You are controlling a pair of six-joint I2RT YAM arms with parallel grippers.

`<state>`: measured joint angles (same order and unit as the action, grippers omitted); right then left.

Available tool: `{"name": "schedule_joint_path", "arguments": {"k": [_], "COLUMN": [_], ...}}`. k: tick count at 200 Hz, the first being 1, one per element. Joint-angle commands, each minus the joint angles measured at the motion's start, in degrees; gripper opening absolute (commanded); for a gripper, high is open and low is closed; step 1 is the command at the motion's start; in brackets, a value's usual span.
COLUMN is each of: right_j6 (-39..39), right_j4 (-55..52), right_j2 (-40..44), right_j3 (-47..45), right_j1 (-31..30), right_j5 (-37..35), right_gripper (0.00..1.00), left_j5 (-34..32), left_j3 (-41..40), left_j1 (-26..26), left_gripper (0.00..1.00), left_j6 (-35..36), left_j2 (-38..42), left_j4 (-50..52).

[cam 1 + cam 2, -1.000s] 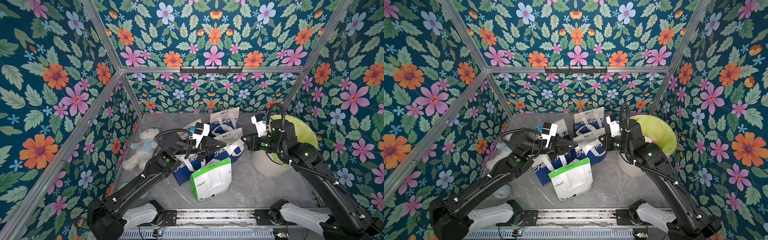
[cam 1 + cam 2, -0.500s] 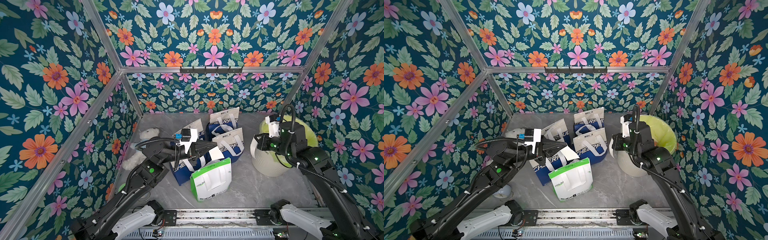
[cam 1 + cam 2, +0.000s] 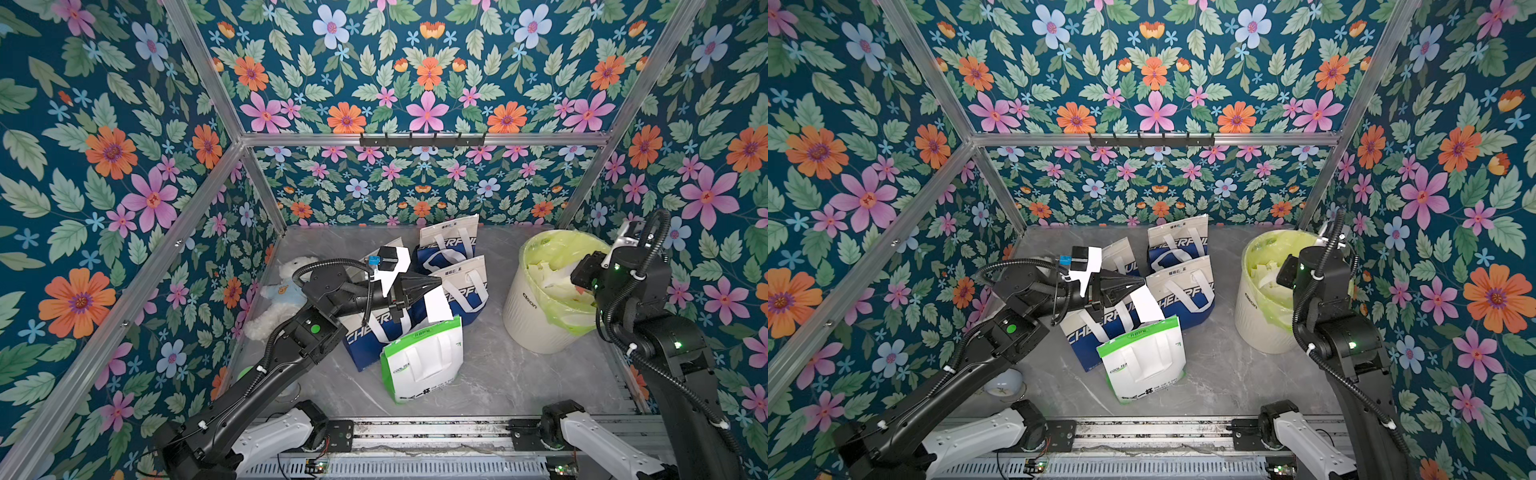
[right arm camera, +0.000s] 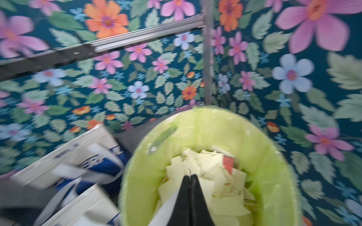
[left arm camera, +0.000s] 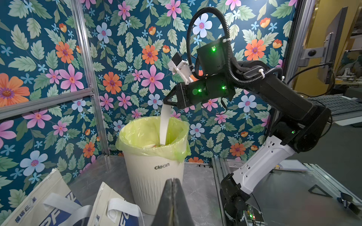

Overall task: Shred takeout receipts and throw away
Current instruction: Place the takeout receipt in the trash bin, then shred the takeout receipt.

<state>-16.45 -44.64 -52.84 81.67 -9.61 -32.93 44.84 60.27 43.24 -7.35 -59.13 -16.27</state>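
Takeout receipts (image 3: 547,272) show mostly as torn pale pieces heaped in the lined bin (image 3: 524,307) at the right of both top views, so much of the shredding and dumping looks done. At frame centre the left gripper (image 3: 434,284) is clamped on a white torn half (image 3: 438,305) that hangs above the blue-and-white bags (image 3: 446,249) and the green-and-white bag (image 3: 422,361). The right gripper (image 3: 578,275) is over the bin mouth, its jaws unclear from above. Whether any bag carries another sheet I cannot tell. The left wrist view shows the right gripper (image 5: 166,101) pinching a second strip (image 5: 164,125) whose free end dangles inside the bin (image 5: 154,176), while the left jaws in the foreground are pressed together. My reading: release this strip, then bring the left one across. The right wrist view, blurred, shows closed jaws above the heap, the second strip's white edge (image 4: 164,211) beside them. The tabletop (image 3: 498,374) is grey and marbled, and floral wallpaper (image 3: 124,166) covers aluminium-framed walls. A hook rail (image 3: 422,139) crosses the back wall and a plush toy (image 3: 286,286) lies at left. Past the cell are a monitor (image 5: 331,45) and keyboard (image 5: 337,105).
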Motion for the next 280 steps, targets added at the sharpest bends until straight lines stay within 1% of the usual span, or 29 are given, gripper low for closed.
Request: {"name": "schedule_joint_path", "arguments": {"k": [1, 14, 29, 36, 40, 42, 48, 51, 53, 57, 67, 82, 84, 86, 111, 124, 143, 158, 170, 188, 196, 203, 209, 215, 222, 234, 243, 268, 280], "right_j6": [-1.0, -2.7, -2.4, -1.9, -1.7, -1.6, -1.5, -1.4, -1.3, -1.3, -1.8, -2.8, -2.8, -2.9, -1.8, -0.8, -0.5, -0.6, -2.1, -10.5, -15.5, -19.0, -20.1, -19.2, -15.8, -9.4, -7.0, -8.6, -9.0], "right_j4": [0.8, 0.1, 0.8, 0.8, 0.6, 0.6, 0.2, 0.2, 0.1, -0.1, -0.8, -2.0, -2.2, -2.3, -2.0, -0.6, 0.3, 2.2, 5.5, 17.2, 25.1, 31.2, 34.2, 34.1, 30.6, 22.8, 21.0, 25.1, 26.4], "right_j2": [-1.6, -2.8, -3.2, -3.0, -3.0, -2.9, -2.6, -2.4, -2.3, -2.1, -1.8, -1.4, -1.3, -1.3, 0.1, 1.6, 3.4, 4.0, 4.4, 5.7, 6.6, 7.6, 8.2, 8.5, 8.3, 7.1, 6.4, 5.4, 5.1], "right_j3": [-0.5, -1.2, -3.4, -4.4, -4.9, -5.2, -5.7, -6.0, -6.1, -6.5, -6.6, -6.0, -5.9, -5.8, -4.9, -4.9, -4.4, -4.0, -4.8, -9.0, -12.1, -14.4, -15.7, -15.8, -14.6, -11.7, -10.9, -12.6, -13.5], "right_j1": [6.6, 11.5, 12.6, 12.5, 12.6, 12.6, 12.6, 12.6, 12.6, 12.6, 12.6, 12.6, 12.6, 12.6, 12.5, 12.6, 12.6, 12.6, 12.6, 12.6, 12.4, 11.9, 10.8, 9.0, 6.1, 0.1, -3.4, -7.3, -9.0], "right_j5": [-2.1, 4.0, 8.5, 11.8, 14.0, 15.4, 19.2, 21.4, 22.0, 24.7, 29.9, 33.8, 34.2, 34.6, 40.6, 44.9, 48.5, 57.8, 68.0, 83.9, 88.9, 91.5, 92.0, 91.6, 90.0, 84.7, 82.9, 83.8, 82.7], "right_gripper": [0.00, 0.00, 0.00, 0.12, 0.23, 0.29, 0.55, 0.65, 0.69, 0.73, 0.79, 0.86, 0.90, 0.91, 0.92, 0.92, 0.92, 0.91, 0.91, 0.90, 0.90, 0.89, 0.89, 0.88, 0.88, 0.87, 0.87, 0.85, 0.84], "left_j5": [1.1, 1.1, 1.2, 1.2, 1.1, 1.1, 1.0, 1.0, 0.9, 0.8, 0.6, 0.2, 0.1, 0.0, -2.1, -4.6, -8.5, -10.7, -12.4, -14.7, -16.2, -17.3, -18.2, -18.7, -19.0, -19.4, -19.6, -21.0, -21.8], "left_j3": [0.7, 1.0, 0.9, 0.8, 0.8, 0.8, 0.7, 0.7, 0.7, 0.7, 0.8, 0.9, 0.9, 0.9, -0.5, -2.3, -3.8, -4.2, -4.6, -5.4, -6.2, -6.7, -7.1, -7.5, -7.7, -7.7, -7.8, -8.3, -8.8], "left_j1": [-0.1, 0.0, 0.0, -0.1, 0.0, -0.1, -0.1, -0.1, 0.0, -0.1, 0.0, 0.0, 0.0, 0.0, 0.0, 0.3, 0.6, 1.6, 2.7, 4.6, 5.4, 6.1, 6.6, 7.0, 7.5, 8.3, 8.9, 10.0, 10.3], "left_gripper": [0.00, 0.00, 0.00, 0.00, 0.00, 0.00, 0.00, 0.00, 0.00, 0.00, 0.00, 0.00, 0.00, 0.00, 0.00, 0.00, 0.00, 0.00, 0.00, 0.00, 0.00, 0.00, 0.00, 0.00, 0.00, 0.00, 0.00, 0.00, 0.00], "left_j6": [-1.5, -2.1, -3.3, -3.7, -3.9, -4.1, -4.3, -4.3, -4.3, -4.4, -5.0, -6.5, -6.8, -7.1, -12.2, -15.8, -19.8, -21.0, -21.4, -22.6, -23.5, -24.6, -25.6, -26.4, -27.0, -27.3, -27.1, -26.7, -26.8], "left_j2": [-0.9, -1.5, -2.2, -2.5, -2.6, -2.7, -3.0, -3.1, -3.2, -3.5, -4.0, -5.0, -5.1, -5.2, -6.4, -6.8, -7.3, -7.6, -7.7, -7.9, -8.1, -8.2, -8.4, -8.5, -8.7, -8.8, -8.8, -8.1, -7.8], "left_j4": [-2.4, -2.8, -3.7, -4.0, -4.2, -4.3, -4.6, -4.7, -4.8, -5.0, -5.6, -7.2, -7.4, -7.7, -13.7, -18.6, -23.5, -25.7, -27.7, -32.3, -34.9, -37.6, -39.5, -41.3, -42.7, -43.5, -43.7, -44.7, -46.1]}}
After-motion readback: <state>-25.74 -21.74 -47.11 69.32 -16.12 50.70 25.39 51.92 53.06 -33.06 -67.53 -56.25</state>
